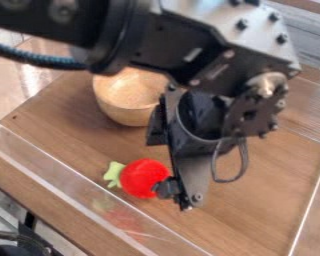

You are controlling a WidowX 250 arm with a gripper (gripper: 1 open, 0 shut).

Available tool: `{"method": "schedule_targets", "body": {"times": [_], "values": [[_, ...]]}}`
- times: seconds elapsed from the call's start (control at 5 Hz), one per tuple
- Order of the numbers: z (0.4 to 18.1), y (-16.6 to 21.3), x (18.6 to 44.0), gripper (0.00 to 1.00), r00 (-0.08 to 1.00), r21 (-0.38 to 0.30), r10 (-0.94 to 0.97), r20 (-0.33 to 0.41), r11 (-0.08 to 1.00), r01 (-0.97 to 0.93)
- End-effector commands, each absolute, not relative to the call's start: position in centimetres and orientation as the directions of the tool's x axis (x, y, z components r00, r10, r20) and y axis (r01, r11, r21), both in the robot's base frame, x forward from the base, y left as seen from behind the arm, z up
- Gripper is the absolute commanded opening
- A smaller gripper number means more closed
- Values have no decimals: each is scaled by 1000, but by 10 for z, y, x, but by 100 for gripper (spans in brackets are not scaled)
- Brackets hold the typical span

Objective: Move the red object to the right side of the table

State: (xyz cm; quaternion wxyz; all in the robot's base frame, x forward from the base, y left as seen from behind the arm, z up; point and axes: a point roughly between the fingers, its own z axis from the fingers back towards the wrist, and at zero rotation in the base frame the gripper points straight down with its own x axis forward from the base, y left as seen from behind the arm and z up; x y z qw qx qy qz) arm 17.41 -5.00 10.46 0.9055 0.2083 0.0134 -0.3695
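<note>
Bright-red, round toy fruit with green leafy tip point(140, 179) at its 9 o'clock on brown wood-grain table point(263, 205), black metal gripper point(160, 163) spread open, apparently ungrasping; grasp, rightward transfer, release remain.

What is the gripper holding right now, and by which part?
Nothing: the gripper is open beside the red toy fruit, which rests on the table.
</note>
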Motion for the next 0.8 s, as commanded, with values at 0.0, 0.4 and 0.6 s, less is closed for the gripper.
{"method": "schedule_targets", "body": {"times": [0.0,0.4,0.6], "values": [[97,-67,182,100,651,374,-746,-138,570,732],[83,-81,180,0,562,382,-815,-141,479,790],[77,-84,177,0,564,384,-814,-138,481,788]]}}
